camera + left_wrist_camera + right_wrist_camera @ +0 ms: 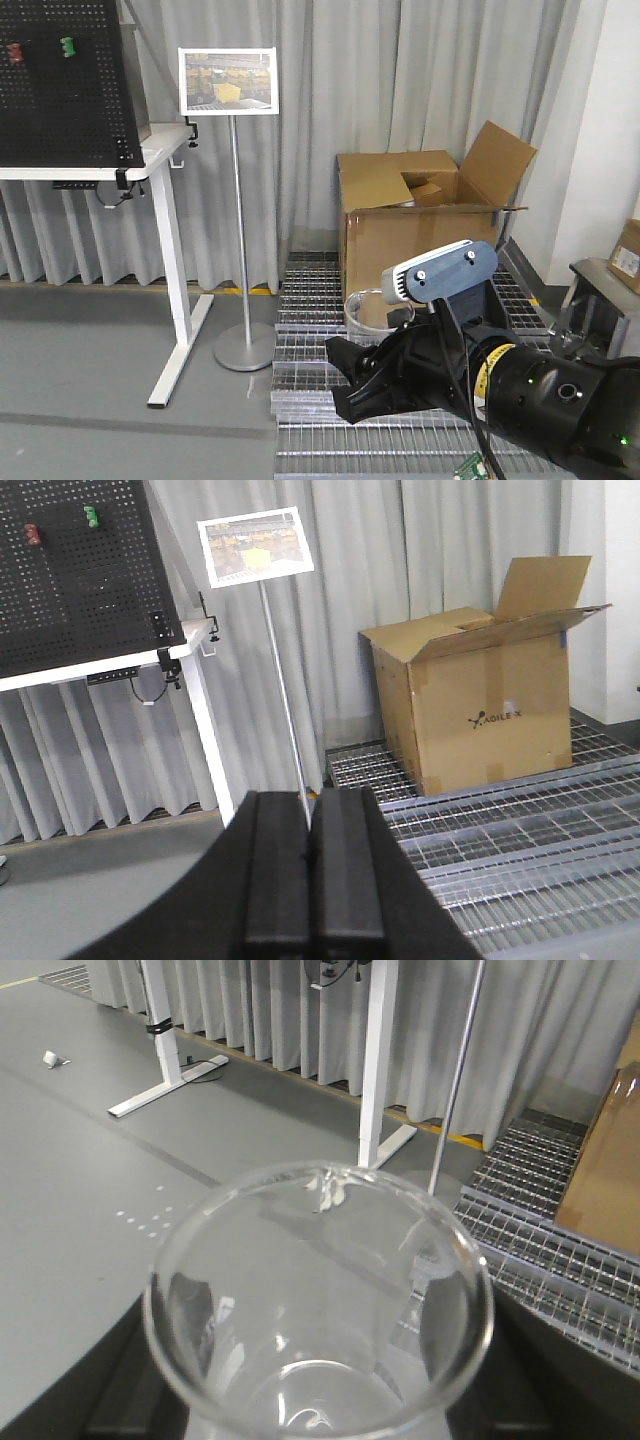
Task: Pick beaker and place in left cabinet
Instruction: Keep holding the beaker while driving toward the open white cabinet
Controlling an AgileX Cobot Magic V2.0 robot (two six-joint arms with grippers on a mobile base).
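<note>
The beaker [320, 1310] sits in the right end effector [342, 380]. It fills the right wrist view with its mouth toward the camera, the spout on the far rim pointing away from the wrist. Dark finger shapes flank its lower wall on both sides. The contact itself is hidden under the rim, but the glass hangs clear of the floor, so I judge the 2 fingers to be pinching it. In the front view the rim shows as a near-level ellipse just above the black fingers, so its long axis runs close to upright, mouth up.

The left end effector [310, 880] has its 2 fingers pressed together with nothing between them. The beaker does not appear in its view, so the right arm is the 1 that matters here.

Beyond the arms lies steel grating [310, 300], then an open cardboard box [415, 235]. To the left are a sign stand [237, 200] and a white table [80, 173] carrying a black pegboard [60, 80], with grey curtain behind.

The cabinet appears in none of the 3 views, so its bearing from the beaker cannot be read. From its name I judge it to lie off to the robot's left, and the carry calls for keeping the mouth up.
</note>
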